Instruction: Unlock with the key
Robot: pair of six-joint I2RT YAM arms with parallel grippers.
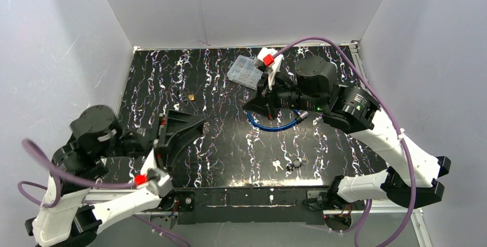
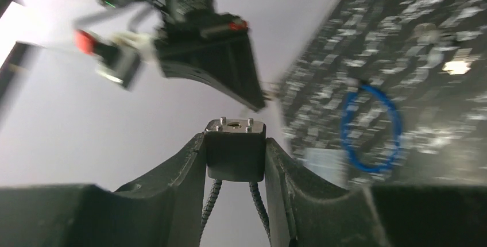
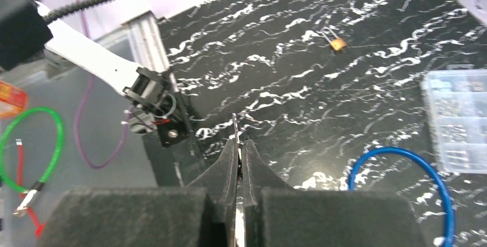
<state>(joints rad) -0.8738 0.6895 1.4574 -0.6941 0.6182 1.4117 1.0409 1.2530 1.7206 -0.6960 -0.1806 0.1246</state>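
Note:
My left gripper [image 2: 235, 143] is shut on a small black lock body [image 2: 235, 155]. Its metal keyhole face [image 2: 234, 124] points up in the left wrist view, and two braided cables hang from it between the fingers. In the top view the left gripper [image 1: 198, 122] sits left of centre, raised and pointing right. My right gripper [image 3: 240, 146] is shut on a thin metal key [image 3: 235, 125], whose blade sticks out past the fingertips. In the top view the right gripper [image 1: 256, 104] is centre-right, pointing left, a gap away from the left one. It shows blurred in the left wrist view [image 2: 261, 95].
A blue cable loop [image 1: 274, 128] lies on the black marbled table under the right gripper; it also shows in the right wrist view [image 3: 390, 150]. A clear plastic parts box [image 1: 246, 72] stands behind it. A small brass piece [image 1: 191, 95] lies centre-left. Loose keys [image 1: 290, 165] lie near the front edge.

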